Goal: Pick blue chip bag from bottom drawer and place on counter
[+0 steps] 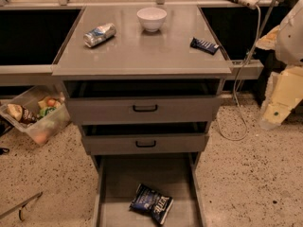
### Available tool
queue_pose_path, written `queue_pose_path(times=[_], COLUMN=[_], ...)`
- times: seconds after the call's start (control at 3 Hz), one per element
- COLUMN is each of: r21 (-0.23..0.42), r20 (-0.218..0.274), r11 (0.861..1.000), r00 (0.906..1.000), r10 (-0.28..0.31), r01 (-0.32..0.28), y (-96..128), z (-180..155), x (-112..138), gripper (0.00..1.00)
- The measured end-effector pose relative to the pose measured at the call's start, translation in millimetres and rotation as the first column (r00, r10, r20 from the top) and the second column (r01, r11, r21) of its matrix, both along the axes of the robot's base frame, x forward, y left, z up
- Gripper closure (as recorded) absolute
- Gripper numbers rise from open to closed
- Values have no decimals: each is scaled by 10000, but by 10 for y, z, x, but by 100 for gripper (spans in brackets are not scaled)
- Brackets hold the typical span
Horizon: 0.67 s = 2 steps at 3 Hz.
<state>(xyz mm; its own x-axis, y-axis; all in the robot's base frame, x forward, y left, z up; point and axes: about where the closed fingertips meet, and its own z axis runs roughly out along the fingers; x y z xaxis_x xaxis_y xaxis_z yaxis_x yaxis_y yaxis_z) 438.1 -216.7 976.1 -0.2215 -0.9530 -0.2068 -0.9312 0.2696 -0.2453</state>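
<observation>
Gripper (277, 109) hangs beyond the counter's (142, 56) right edge, apart from it; it is spread fully open. Bottom drawer (113, 183) stands pulled out, blue chip bag (151, 203) lying on its floor. Two upper drawers (144, 109) sit partly out above it. On the counter: crushed can (99, 34) near the left edge, wrapped bar (204, 45) at the right edge, white bowl (151, 19) by the far edge.

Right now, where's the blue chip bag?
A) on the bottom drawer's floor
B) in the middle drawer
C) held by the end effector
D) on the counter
A: the blue chip bag lies on the bottom drawer floor; the end effector is at the right edge, well apart from it.
</observation>
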Motion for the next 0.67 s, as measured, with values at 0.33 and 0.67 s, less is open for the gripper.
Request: queue_pose_path(times=[0.33,0.67], r21=[114,977], r20=[104,-30], r11=[9999,9945], r00=[9999,9993], r10=[42,378], r01=[-43,-373], y=[8,-8], z=[-7,-372], x=[2,26], gripper=[0,0])
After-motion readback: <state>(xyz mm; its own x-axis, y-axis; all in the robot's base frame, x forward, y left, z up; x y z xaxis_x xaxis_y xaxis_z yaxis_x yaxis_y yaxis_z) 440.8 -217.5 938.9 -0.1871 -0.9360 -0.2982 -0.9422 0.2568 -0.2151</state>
